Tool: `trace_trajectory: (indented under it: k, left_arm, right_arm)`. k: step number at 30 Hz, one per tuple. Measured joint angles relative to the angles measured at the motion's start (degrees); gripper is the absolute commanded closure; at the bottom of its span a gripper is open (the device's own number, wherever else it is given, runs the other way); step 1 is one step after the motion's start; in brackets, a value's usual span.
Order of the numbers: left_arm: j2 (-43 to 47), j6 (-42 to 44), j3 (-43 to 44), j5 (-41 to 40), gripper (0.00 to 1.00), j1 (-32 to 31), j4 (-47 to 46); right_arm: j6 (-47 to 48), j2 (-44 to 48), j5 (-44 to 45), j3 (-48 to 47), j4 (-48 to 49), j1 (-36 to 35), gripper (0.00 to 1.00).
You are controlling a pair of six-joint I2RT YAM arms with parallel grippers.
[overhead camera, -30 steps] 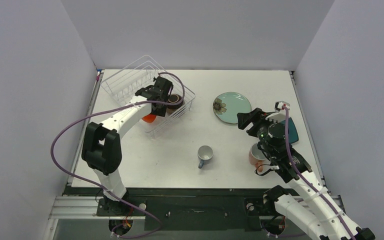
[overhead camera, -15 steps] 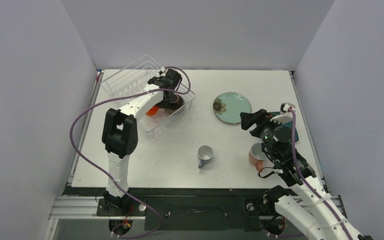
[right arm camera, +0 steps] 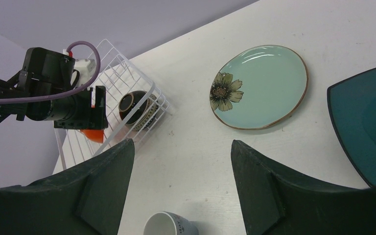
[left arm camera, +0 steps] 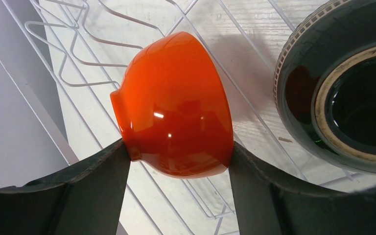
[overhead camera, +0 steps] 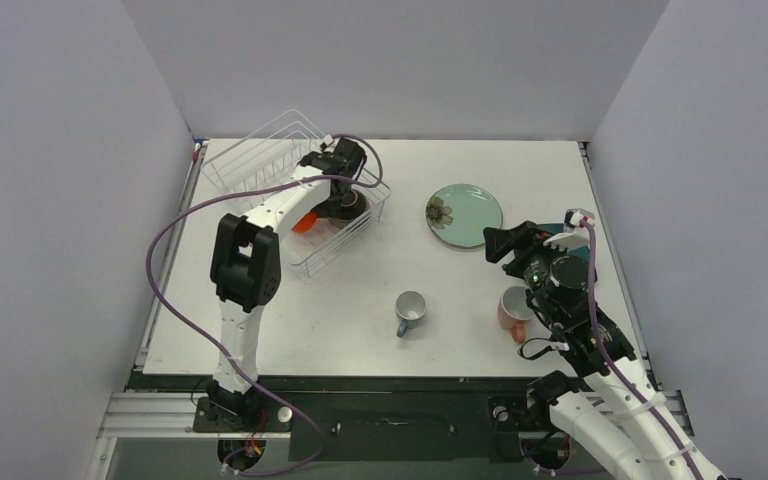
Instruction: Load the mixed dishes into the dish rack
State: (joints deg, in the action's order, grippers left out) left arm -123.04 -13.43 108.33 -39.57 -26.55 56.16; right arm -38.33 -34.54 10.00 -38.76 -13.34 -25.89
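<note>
Closest to me, the right gripper [right arm camera: 181, 147] hovers above the table [overhead camera: 340, 300] with its fingers [right arm camera: 103, 191] spread wide and nothing between them. The pink mug [overhead camera: 513, 308] stands just beside that arm on its left, partly hidden by it. The grey-blue mug [overhead camera: 409, 312] stands upright, opening up, near the middle of the near half of the table, well apart from the pink one. Further out, the dark-teal rounded-square plate [right arm camera: 367, 122] lies flat under the right arm, and the round pale-teal plate [right arm camera: 267, 83] with its dark flower lies flat just beyond and to the left of it.

At the far left sits the dish rack [overhead camera: 260, 160]. My left gripper [left arm camera: 177, 147] reaches into its right end and clamps the orange-red bowl [left arm camera: 176, 112], a finger pressed to each side, with the bowl tipped on its side over the wire floor. I cannot tell whether it touches the wires. The brown bowl [left arm camera: 303, 93] lies in the rack just beside it.
</note>
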Motion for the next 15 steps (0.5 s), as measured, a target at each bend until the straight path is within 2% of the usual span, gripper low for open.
trace_trajectory:
  k: [2,5,7,8,9,15]
  left_arm:
    - [0.00,0.00,0.00,0.15,0.39,0.00,0.11]
    - [0.00,0.00,0.00,0.20,0.34,0.00,0.20]
    - [0.00,0.04,0.00,0.22,0.21,0.00,0.20]
    - [0.00,0.11,0.00,0.22,0.04,0.00,0.17]
    - [0.00,0.07,0.00,0.44,0.00,0.00,0.17]
    - [0.00,0.00,0.00,1.38,0.03,-0.07,0.22]
  right_arm:
    - [-0.02,-0.07,-0.02,0.00,-0.04,0.00,0.33]
    - [-0.02,-0.11,-0.04,0.00,-0.04,0.00,0.33]
    - [-0.02,-0.11,-0.04,0.00,-0.04,0.00,0.33]
    - [-0.02,-0.11,-0.04,0.00,-0.04,0.00,0.33]
    - [-0.04,-0.11,-0.04,0.00,-0.04,0.00,0.33]
    - [-0.07,-0.11,-0.09,0.02,-0.07,0.00,0.33]
